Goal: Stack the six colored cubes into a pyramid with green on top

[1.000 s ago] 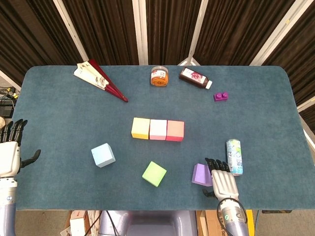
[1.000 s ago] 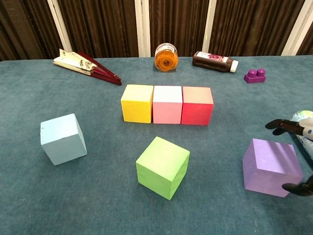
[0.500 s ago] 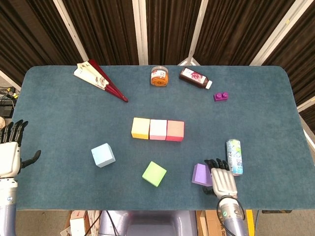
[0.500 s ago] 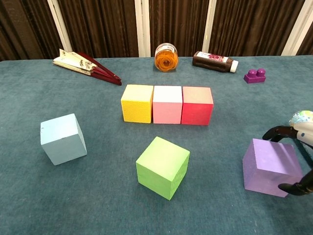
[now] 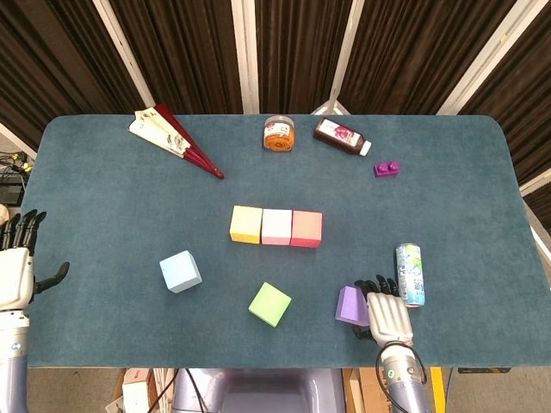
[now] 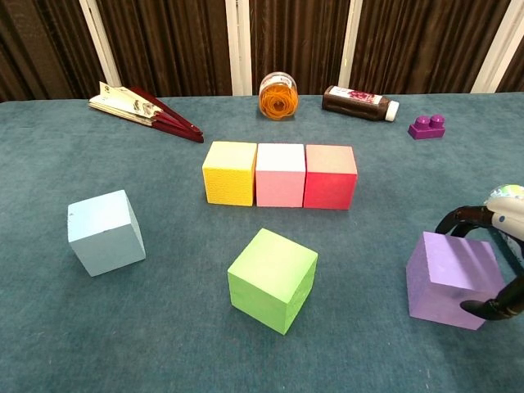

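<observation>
Right robot hand [image 5: 389, 315] has closed in on the purple cube [image 6: 453, 277] near the worktop's [image 5: 112, 206] front edge, fingers now curling around its sides. Left robot hand [image 5: 17, 267] stays spread, empty, at the left edge.

At the lower right of the frame the right hand [image 5: 389, 315] has slid closer against the purple cube [image 6: 453, 277], its dark fingers [image 6: 458, 218] now curling around its far and near edges

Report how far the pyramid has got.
Done: yellow cube, pink cube and red cube form the base row. In hand: right hand closing around the purple cube, not lifted. Left: purple, blue cube, then green cube on top.
</observation>
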Action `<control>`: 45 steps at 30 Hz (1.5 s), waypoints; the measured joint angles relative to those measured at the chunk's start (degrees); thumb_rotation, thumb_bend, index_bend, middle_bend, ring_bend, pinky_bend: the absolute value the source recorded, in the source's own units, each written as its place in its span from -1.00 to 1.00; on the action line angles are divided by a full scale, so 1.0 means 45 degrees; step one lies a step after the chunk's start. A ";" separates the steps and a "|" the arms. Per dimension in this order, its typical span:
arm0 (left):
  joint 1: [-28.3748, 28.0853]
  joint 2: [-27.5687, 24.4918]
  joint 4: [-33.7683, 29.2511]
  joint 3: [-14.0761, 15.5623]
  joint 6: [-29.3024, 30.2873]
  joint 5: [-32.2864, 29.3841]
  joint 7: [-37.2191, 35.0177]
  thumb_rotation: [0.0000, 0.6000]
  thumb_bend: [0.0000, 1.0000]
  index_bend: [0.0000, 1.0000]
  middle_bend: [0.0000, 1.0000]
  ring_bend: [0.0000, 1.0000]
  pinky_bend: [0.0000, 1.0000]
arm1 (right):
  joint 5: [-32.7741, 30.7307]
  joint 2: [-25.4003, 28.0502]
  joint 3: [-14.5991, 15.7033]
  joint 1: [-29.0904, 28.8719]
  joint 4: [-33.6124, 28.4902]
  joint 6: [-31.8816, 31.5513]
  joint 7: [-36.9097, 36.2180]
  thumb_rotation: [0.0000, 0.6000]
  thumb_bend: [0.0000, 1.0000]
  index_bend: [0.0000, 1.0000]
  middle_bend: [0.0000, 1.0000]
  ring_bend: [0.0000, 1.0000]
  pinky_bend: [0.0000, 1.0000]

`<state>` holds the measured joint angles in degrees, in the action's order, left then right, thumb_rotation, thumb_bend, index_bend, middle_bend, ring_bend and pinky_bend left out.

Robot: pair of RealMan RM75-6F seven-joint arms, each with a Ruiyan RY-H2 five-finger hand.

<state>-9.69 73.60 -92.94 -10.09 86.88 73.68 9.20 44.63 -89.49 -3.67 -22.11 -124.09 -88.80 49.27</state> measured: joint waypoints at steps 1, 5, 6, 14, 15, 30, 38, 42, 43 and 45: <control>0.0002 0.0001 -0.0006 -0.0006 -0.0003 -0.0008 0.0020 1.00 -0.40 -0.76 -0.87 -1.00 -1.00 | -0.0021 -0.0004 -0.0008 -0.0016 -0.0019 -0.0009 0.0046 1.00 -0.46 -0.56 -0.53 -0.89 -1.00; 0.0020 0.0005 -0.0035 -0.0029 0.0013 -0.0011 0.0047 1.00 -0.40 -0.76 -0.87 -1.00 -1.00 | -0.0207 -0.0045 -0.0065 -0.0113 -0.0129 -0.0056 0.0264 1.00 -0.46 -0.56 -0.53 -0.89 -1.00; 0.0026 0.0004 -0.0040 -0.0036 0.0019 -0.0010 0.0038 1.00 -0.40 -0.76 -0.87 -1.00 -1.00 | -0.0252 -0.0060 -0.0089 -0.0139 -0.0144 -0.0052 0.0282 1.00 -0.46 -0.56 -0.53 -0.89 -1.00; 0.0053 0.0033 -0.0025 -0.0099 0.0043 -0.0047 0.0057 1.00 -0.40 -0.74 -0.87 -1.00 -1.00 | -0.0467 -0.0250 -0.0257 -0.0294 0.0030 -0.0042 0.0352 1.00 -0.46 -0.48 -0.42 -0.80 -1.00; 0.0053 0.0038 -0.0020 -0.0107 0.0044 -0.0052 0.0065 1.00 -0.40 -0.74 -0.87 -1.00 -1.00 | -0.0476 -0.0289 -0.0276 -0.0305 0.0067 -0.0058 0.0347 1.00 -0.46 -0.47 -0.41 -0.79 -1.00; 0.0084 0.0109 -0.0007 -0.0164 0.0099 -0.0040 0.0147 1.00 -0.40 -0.73 -0.87 -1.00 -1.00 | -0.0317 -0.0350 -0.0323 -0.0347 0.0102 -0.0193 0.0159 1.00 -0.46 -0.30 -0.24 -0.65 -1.00; 0.0049 -0.0089 -0.0020 -0.0034 -0.0206 -0.0015 0.0288 1.00 -0.40 -0.74 -0.87 -1.00 -1.00 | -0.0356 0.0532 -0.0690 -0.0693 -0.0849 -0.0157 0.0692 1.00 -0.46 -0.27 -0.24 -0.66 -1.00; 0.0026 -0.0220 -0.0086 0.0020 -0.0444 -0.0237 0.0645 1.00 -0.40 -0.74 -0.87 -1.00 -1.00 | -0.0687 0.1460 -0.1349 -0.1116 -0.1419 0.0201 0.0946 1.00 -0.45 -0.27 -0.24 -0.65 -1.00; 0.0015 -0.0276 -0.0143 0.0034 -0.0540 -0.0348 0.0797 1.00 -0.40 -0.74 -0.88 -1.00 -1.00 | -0.0804 0.1709 -0.1564 -0.1236 -0.1535 0.0329 0.0976 1.00 -0.46 -0.27 -0.24 -0.65 -1.00; -0.0007 -0.0350 -0.0229 0.0047 -0.0671 -0.0516 0.1033 1.00 -0.39 -0.74 -0.88 -1.00 -1.00 | -0.1136 0.2324 -0.2137 -0.1558 -0.1769 0.0674 0.1025 1.00 -0.46 -0.27 -0.25 -0.66 -1.00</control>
<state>-9.72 72.02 -93.97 -9.88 83.86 71.36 13.85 39.51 -79.03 -13.29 -29.12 -132.05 -85.76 53.88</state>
